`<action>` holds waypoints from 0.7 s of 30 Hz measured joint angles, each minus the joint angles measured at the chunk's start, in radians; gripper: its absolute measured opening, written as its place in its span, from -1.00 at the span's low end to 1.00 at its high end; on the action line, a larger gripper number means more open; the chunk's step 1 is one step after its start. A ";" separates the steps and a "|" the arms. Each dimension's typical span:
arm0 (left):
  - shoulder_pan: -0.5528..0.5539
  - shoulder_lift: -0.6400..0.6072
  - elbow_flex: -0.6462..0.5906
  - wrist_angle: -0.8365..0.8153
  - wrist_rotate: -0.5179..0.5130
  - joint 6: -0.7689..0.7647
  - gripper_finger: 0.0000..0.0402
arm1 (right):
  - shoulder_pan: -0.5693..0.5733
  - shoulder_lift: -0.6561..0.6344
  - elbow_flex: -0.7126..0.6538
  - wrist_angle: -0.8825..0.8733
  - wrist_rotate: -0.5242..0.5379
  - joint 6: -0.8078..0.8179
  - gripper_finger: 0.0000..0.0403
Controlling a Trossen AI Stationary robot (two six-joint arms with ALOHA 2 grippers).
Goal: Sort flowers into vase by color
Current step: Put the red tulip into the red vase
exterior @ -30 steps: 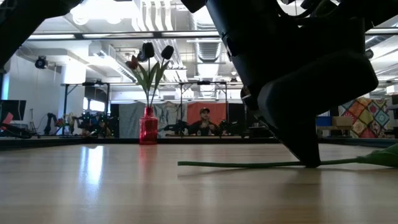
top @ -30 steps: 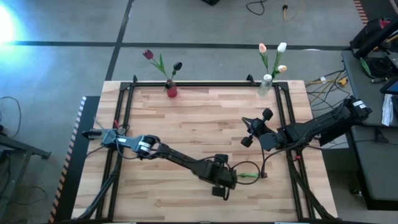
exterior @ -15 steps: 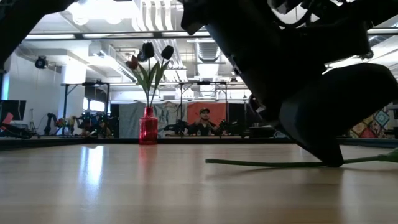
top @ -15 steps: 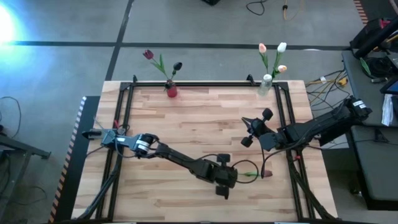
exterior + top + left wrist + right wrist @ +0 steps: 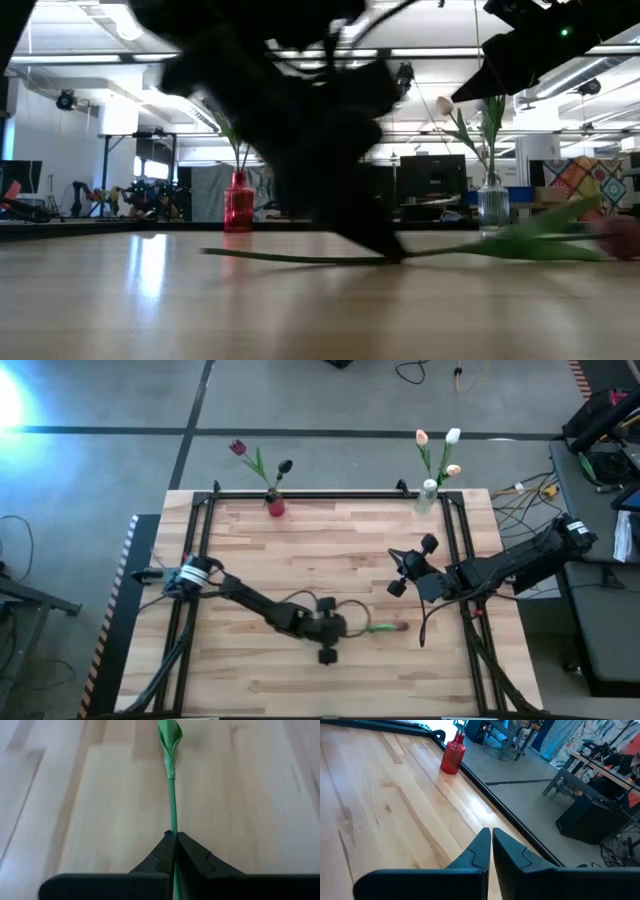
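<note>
One tulip lies along the table, its green stem [image 5: 380,628] ending in a reddish head [image 5: 401,627]. The low view shows its leaves [image 5: 540,238] and its stem [image 5: 260,256] on the wood. My left gripper [image 5: 345,627] is shut on that stem. A red vase [image 5: 275,507] at the far edge holds dark tulips [image 5: 238,448]. A clear vase [image 5: 428,495], farther right on that edge, holds pale tulips [image 5: 453,436]. My right gripper [image 5: 400,570] hovers shut over the right half of the table, holding nothing. My left gripper pinches the tulip's stem [image 5: 172,827] between its two fingers, partway along it, below the leaf [image 5: 169,742]. The fingers [image 5: 385,250] come slanting down from the table's left. The stem lies low along the table, one end [image 5: 210,252] running out behind the fingers, leaves and head ahead of them.
A black frame rail [image 5: 330,494] runs along the far edge beside both vases. Bare wood lies between the held tulip and the vases. Cables [image 5: 425,625] trail near the right arm. In the right wrist view the red vase [image 5: 452,756] stands at the table's edge.
My left gripper has moved toward the table's left and slightly toward the far edge, staying shut on the stem. The tulip has slid along the table with it, head trailing. The right arm has kept still.
</note>
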 joint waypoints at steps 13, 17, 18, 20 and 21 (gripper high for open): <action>-0.038 -0.380 -0.612 0.608 -0.064 -0.078 -1.00 | 0.000 0.000 -0.002 0.009 -0.002 0.011 -0.94; -0.039 -0.446 -0.740 0.863 -0.068 -0.032 -1.00 | 0.000 0.000 -0.026 0.074 -0.003 -0.018 -0.94; -0.039 -0.457 -0.770 0.919 -0.068 -0.014 -1.00 | 0.000 0.000 -0.035 0.101 -0.003 -0.034 -0.94; -0.039 -0.476 -0.819 1.041 -0.067 0.019 -1.00 | 0.000 0.000 -0.057 0.172 -0.023 -0.068 -0.94; -0.039 -0.486 -0.842 1.099 -0.068 0.036 -1.00 | 0.000 0.000 -0.068 0.206 -0.034 -0.082 -0.94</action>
